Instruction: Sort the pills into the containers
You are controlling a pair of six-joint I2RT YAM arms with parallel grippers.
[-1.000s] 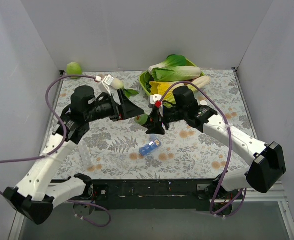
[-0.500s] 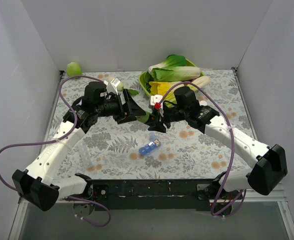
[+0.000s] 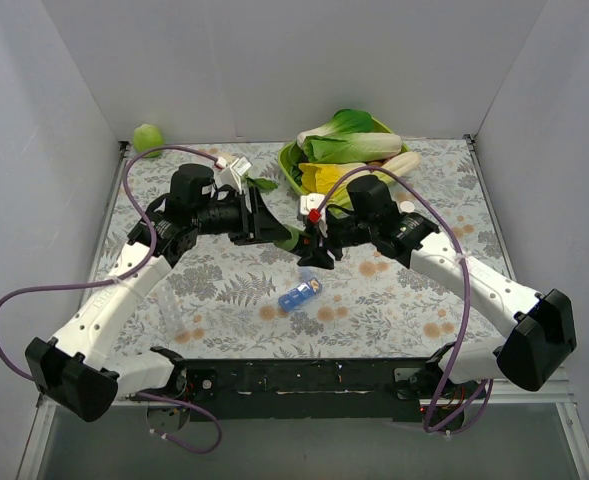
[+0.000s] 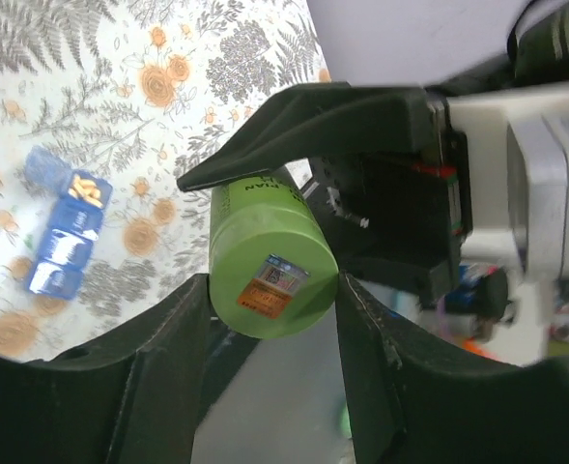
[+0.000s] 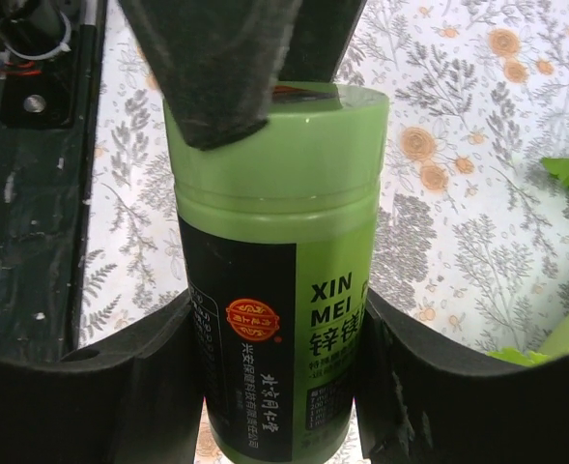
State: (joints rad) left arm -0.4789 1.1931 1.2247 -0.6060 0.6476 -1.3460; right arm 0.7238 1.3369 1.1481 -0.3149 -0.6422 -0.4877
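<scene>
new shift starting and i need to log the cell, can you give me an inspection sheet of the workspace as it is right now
surface: floral cloth covering the table, lying flat
job's things: blue pill box on the cloth near the front, one lid open with yellowish pills inside; green bottle held above the cloth between both arms
clutter: lime-green bowl of vegetables at the back; green fruit in the back left corner
grippers: left gripper jaws closed on the bottle's cap end; right gripper jaws closed on its body
cables: purple cables looping off both arms, clear of the pill box
surroundings: white walls on three sides
</scene>
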